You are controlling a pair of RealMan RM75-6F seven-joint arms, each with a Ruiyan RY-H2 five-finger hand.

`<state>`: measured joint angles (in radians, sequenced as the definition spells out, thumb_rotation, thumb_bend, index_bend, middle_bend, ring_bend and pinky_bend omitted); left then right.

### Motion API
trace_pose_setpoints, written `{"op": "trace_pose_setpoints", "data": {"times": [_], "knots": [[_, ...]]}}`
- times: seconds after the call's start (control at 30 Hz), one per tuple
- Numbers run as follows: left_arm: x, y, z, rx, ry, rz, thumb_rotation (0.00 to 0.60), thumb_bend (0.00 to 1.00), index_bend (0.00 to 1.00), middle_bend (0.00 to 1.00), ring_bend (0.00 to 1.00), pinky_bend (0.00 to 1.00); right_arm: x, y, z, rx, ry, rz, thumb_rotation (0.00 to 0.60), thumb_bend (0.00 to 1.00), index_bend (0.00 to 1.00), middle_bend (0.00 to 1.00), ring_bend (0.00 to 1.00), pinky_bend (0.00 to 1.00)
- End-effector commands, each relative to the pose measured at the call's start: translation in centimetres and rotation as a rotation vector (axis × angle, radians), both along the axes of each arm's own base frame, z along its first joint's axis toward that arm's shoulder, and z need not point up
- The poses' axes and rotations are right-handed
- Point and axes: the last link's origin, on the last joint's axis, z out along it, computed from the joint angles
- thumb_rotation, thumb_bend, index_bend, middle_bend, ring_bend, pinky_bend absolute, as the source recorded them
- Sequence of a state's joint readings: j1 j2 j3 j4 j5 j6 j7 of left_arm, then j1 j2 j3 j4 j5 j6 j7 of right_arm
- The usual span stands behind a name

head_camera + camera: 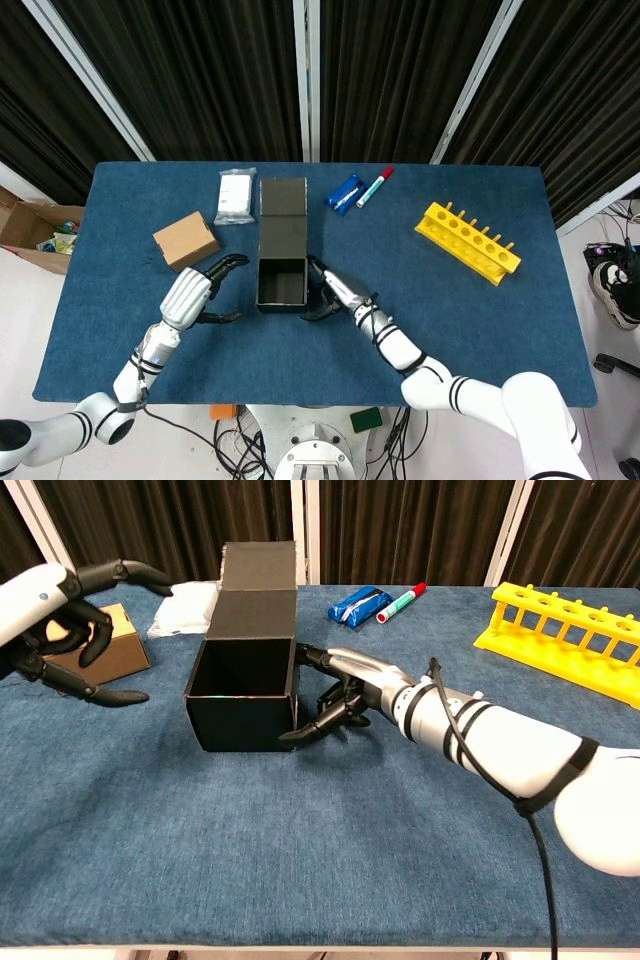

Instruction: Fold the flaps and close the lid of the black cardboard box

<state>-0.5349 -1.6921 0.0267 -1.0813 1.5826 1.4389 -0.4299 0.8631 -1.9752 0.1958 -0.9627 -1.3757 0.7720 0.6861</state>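
Head view: I see the black box mid-surface, lid open; my left hand is apart from it, fingers spread.

Chest view: my right hand touches the box's right wall — fingers spread, gripping nothing.

Bare bench lies before the black box; my right robot hand blocks its right side, brown carton crowds the left.
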Motion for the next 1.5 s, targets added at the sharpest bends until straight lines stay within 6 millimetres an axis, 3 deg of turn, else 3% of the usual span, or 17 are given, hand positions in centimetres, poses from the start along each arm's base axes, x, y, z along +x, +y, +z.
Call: {"op": "trace_pose_setpoints", "data": {"times": [0.03,0.17,0.27,0.43,0.57,0.67,0.8,1.07,1.3,1.4,1.5], "knots": [[-1.1,0.0,-0.2,-0.089,-0.015,0.127,0.554,0.0,0.1,0.14,0.74,1.0,-0.5,0.4,0.8,-0.001,0.009,0.01,0.6,0.01,0.0,0.04,0.73,1.0],[-1.6,-0.1,-1.2,-0.203,-0.023,0.207,0.474,0.0,0.04,0.09,0.74,1.0,-0.8,0.8,1.6,-0.008,0.006,0.013,0.6,0.01,0.0,0.04,0.73,1.0],[-1.4,0.3,-2.0,-0.262,-0.05,0.248,0.453,0.0,0.01,0.07,0.73,1.0,-1.2,1.1,2.8,-0.032,-0.034,-0.007,0.6,0.01,0.0,0.04,0.73,1.0],[-1.1,1.9,-3.0,-0.282,-0.076,0.283,0.499,0.0,0.0,0.05,0.73,1.0,-2.7,1.2,6.6,-0.098,-0.063,-0.021,0.6,0.02,0.0,0.06,0.73,1.0],[-1.0,2.9,-3.9,-0.317,-0.117,0.319,0.504,0.0,0.0,0.05,0.73,1.0,-3.7,1.3,10.6,-0.155,-0.093,-0.038,0.6,0.02,0.0,0.09,0.73,1.0],[-0.8,3.1,-4.4,-0.365,-0.153,0.336,0.502,0.0,0.0,0.05,0.73,1.0,-3.6,1.3,13.4,-0.195,-0.109,-0.036,0.6,0.01,0.0,0.1,0.73,1.0],[-0.8,3.3,-5.0,-0.411,-0.163,0.345,0.508,0.0,0.0,0.05,0.73,1.0,-3.5,1.1,15.7,-0.231,-0.12,-0.042,0.6,0.01,0.0,0.1,0.73,1.0],[-0.4,4.0,-6.2,-0.441,-0.187,0.355,0.516,0.0,0.0,0.05,0.73,1.0,-4.1,1.2,15.5,-0.211,-0.122,-0.075,0.6,0.01,0.0,0.1,0.73,1.0],[0.7,4.3,-7.2,-0.495,-0.218,0.342,0.584,0.0,0.02,0.06,0.73,1.0,-5.1,1.4,14.2,-0.179,-0.131,-0.122,0.6,0.02,0.0,0.1,0.73,1.0],[1.0,4.7,-7.6,-0.47,-0.249,0.348,0.587,0.0,0.11,0.13,0.73,1.0,-5.6,1.4,13.9,-0.161,-0.126,-0.149,0.6,0.01,0.0,0.11,0.73,1.0],[1.3,4.7,-7.9,-0.446,-0.316,0.367,0.598,0.0,0.34,0.35,0.75,1.0,-6.1,1.0,13.7,-0.136,-0.126,-0.206,0.6,0.01,0.0,0.14,0.73,1.0]]}}
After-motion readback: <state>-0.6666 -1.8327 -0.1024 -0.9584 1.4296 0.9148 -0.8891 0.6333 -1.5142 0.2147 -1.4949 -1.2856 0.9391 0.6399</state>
